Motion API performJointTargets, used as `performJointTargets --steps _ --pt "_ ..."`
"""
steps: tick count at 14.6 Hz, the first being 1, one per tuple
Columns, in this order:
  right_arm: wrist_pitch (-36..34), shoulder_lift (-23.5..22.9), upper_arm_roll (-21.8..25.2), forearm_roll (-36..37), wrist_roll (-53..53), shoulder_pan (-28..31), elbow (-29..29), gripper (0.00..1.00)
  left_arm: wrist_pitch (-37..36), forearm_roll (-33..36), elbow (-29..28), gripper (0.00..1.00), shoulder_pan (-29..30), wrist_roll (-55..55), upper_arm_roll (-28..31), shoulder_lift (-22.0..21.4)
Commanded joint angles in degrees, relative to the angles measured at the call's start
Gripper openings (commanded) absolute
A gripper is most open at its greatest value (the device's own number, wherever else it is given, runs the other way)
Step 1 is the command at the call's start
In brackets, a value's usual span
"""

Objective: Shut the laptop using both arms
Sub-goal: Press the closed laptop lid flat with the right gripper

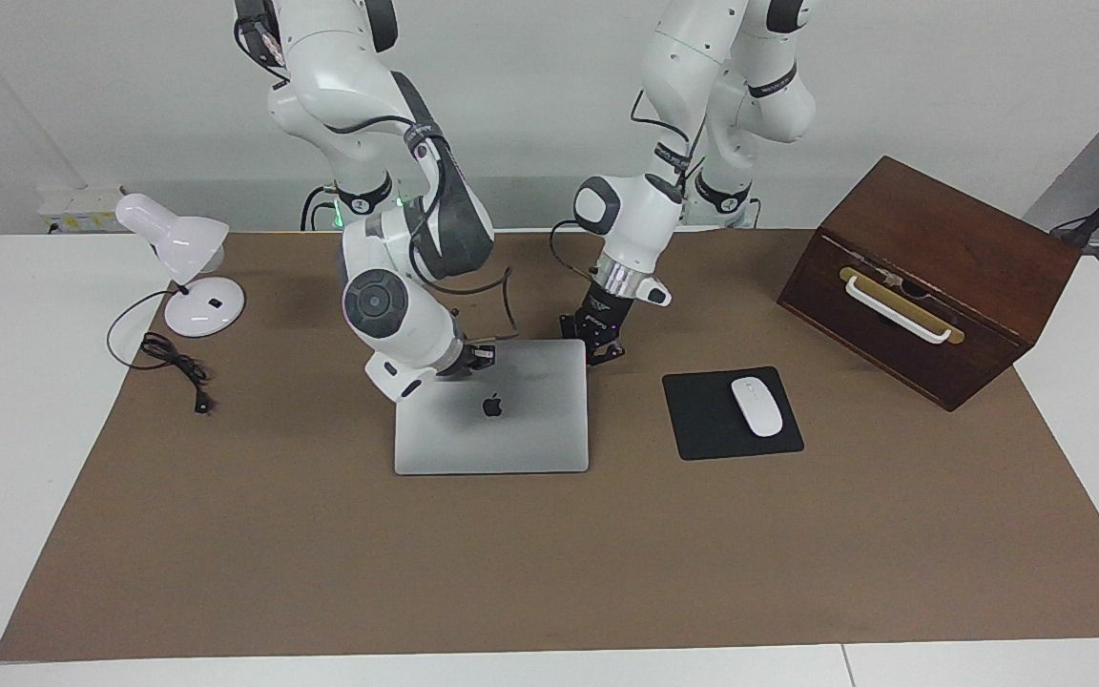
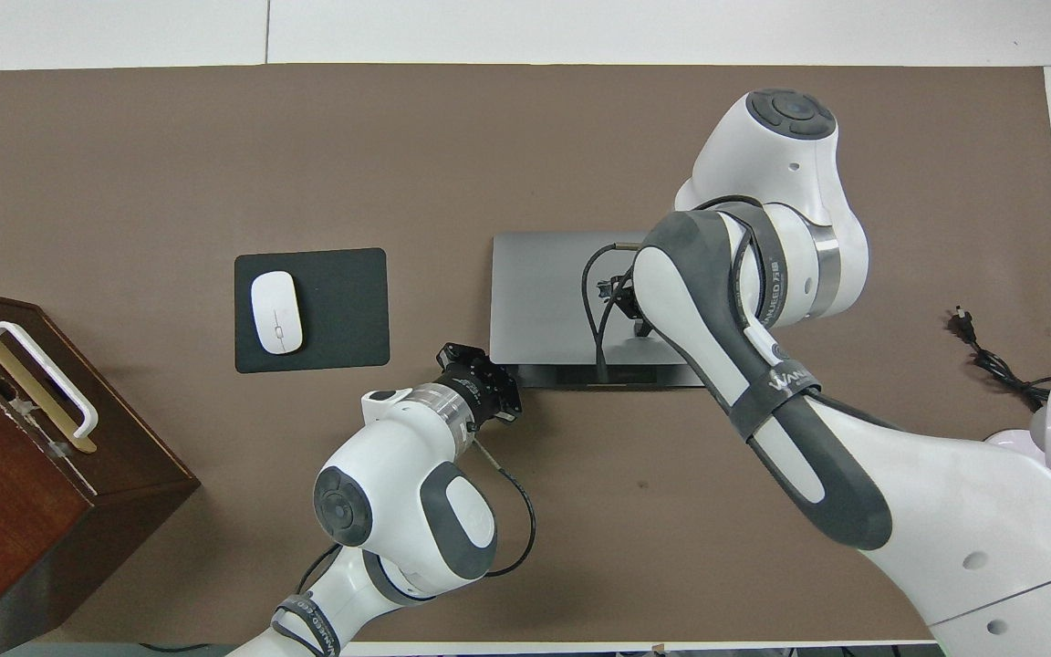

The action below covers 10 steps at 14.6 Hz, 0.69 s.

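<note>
Laptop (image 1: pixel 492 420) mid-desk, lid still well raised, being pushed down by the right gripper (image 1: pixel 475 361), fingers together and empty, while the left gripper (image 1: pixel 599 349), likewise closed and empty, steadies the corner nearest the robots; a wide gap is still left to shut.
</note>
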State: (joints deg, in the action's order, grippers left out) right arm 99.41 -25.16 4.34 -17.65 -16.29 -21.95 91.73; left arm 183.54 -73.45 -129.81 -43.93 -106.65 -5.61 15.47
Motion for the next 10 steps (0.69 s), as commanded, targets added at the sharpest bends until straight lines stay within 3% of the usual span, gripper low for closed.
performJointTargets --steps 1,10 --pt "2.54 2.57 -0.12 -1.42 -1.11 0.07 4.33 0.0 0.33 -1.88 -4.31 0.0 -0.9 1.62 0.16 1.23" --pt "4.3 3.01 -0.12 -1.42 -1.11 -0.11 6.53 0.0 0.41 -1.88 -5.1 0.0 -1.43 1.62 0.16 1.15"
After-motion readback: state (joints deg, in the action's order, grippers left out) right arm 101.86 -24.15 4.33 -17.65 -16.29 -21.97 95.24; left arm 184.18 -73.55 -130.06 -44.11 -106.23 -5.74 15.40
